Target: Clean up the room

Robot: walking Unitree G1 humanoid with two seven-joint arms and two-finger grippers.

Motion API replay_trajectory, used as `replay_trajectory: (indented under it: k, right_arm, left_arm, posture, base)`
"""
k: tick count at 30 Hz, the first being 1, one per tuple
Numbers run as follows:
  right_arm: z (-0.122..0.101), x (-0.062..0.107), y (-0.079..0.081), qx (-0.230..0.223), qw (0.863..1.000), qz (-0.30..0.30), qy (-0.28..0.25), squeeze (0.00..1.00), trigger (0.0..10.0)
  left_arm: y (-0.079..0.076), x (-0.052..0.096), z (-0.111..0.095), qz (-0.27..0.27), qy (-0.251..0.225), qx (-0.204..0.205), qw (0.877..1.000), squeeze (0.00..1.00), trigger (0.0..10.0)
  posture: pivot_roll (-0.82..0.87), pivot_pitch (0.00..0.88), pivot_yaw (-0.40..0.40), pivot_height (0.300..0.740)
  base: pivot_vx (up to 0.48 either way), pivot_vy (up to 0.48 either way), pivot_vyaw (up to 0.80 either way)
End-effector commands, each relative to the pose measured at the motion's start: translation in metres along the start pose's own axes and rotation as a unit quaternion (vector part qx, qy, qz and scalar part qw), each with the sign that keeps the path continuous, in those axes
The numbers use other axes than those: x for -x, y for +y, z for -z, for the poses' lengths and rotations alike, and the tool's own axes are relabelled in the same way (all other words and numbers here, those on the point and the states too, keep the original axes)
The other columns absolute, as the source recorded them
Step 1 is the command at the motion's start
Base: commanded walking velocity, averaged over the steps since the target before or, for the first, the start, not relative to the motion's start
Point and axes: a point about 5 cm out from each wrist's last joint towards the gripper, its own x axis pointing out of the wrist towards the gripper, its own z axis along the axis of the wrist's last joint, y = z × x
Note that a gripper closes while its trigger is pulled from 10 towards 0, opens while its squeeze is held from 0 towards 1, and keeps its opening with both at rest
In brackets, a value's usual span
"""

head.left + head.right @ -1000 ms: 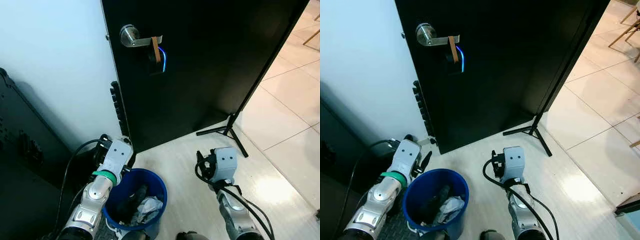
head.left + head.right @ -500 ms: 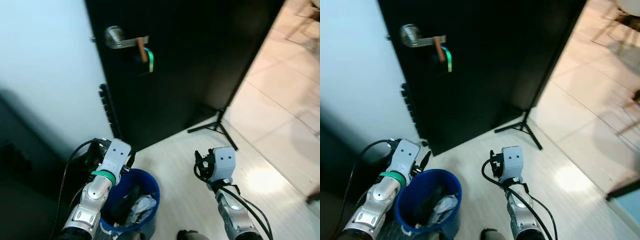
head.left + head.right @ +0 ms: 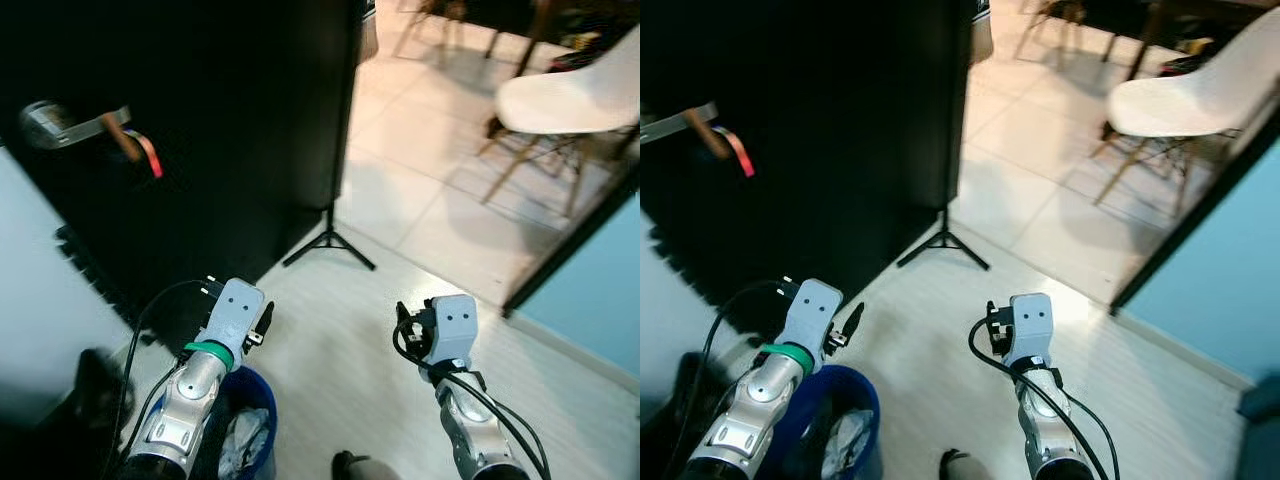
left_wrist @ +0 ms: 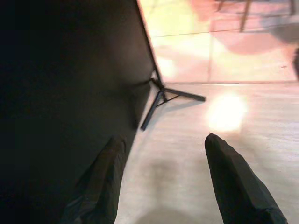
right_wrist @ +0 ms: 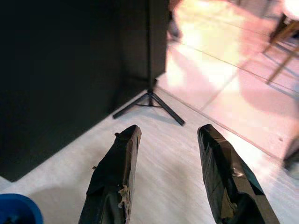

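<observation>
Two grippers, my left gripper (image 4: 161, 179) and right gripper (image 5: 168, 179), hang spread wide, holding nothing. The blue bin (image 3: 245, 440), partly filled with rubbish, sits by my left arm. I judge myself between pickups; next, find more litter. The head views add a white chair (image 3: 565, 95) and door handle (image 3: 60, 125).

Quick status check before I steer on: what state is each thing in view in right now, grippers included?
Left gripper: open, holding nothing, over the floor.
Right gripper: open, holding nothing, over the floor.
Blue bin: upright beside the left arm, crumpled rubbish inside.
Black door: open, a person's leg showing in the doorway to the tiled room.
Door handle: level, strap hanging from it.
Tripod stand: upright, legs spread on the floor.
White chair: upright on the tiles, seat bare.
</observation>
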Motion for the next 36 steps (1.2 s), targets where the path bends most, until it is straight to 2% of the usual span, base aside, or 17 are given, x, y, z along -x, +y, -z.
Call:
replay_trajectory:
  k: [1, 23, 36]
  right_arm:
    - [0.0057, 0.0030, 0.0024, -0.002, 1.000, -0.001, 0.010, 0.00, 10.0]
    - [0.0038, 0.0012, 0.0043, -0.004, 1.000, -0.003, 0.007, 0.00, 10.0]
    - [0.0041, 0.0009, 0.0034, -0.012, 1.000, 0.001, 0.009, 0.00, 10.0]
  left_arm:
    - [-0.0008, 0.0034, 0.0068, 0.003, 0.012, -0.003, 1.000, 0.00, 10.0]
    - [-0.0013, 0.0020, 0.0062, 0.003, 0.012, -0.005, 1.000, 0.00, 10.0]
    - [-0.0020, 0.0019, 0.0060, 0.004, 0.012, -0.005, 1.000, 0.00, 10.0]
  posture:
    - [0.00, 0.080, 0.071, 0.740]
    - [0.00, 0.084, 0.072, 0.740]
    - [0.00, 0.084, 0.073, 0.740]
  base:
    - [0.000, 0.000, 0.00]
    - [0.000, 0.000, 0.00]
    - [0.000, 0.000, -0.75]
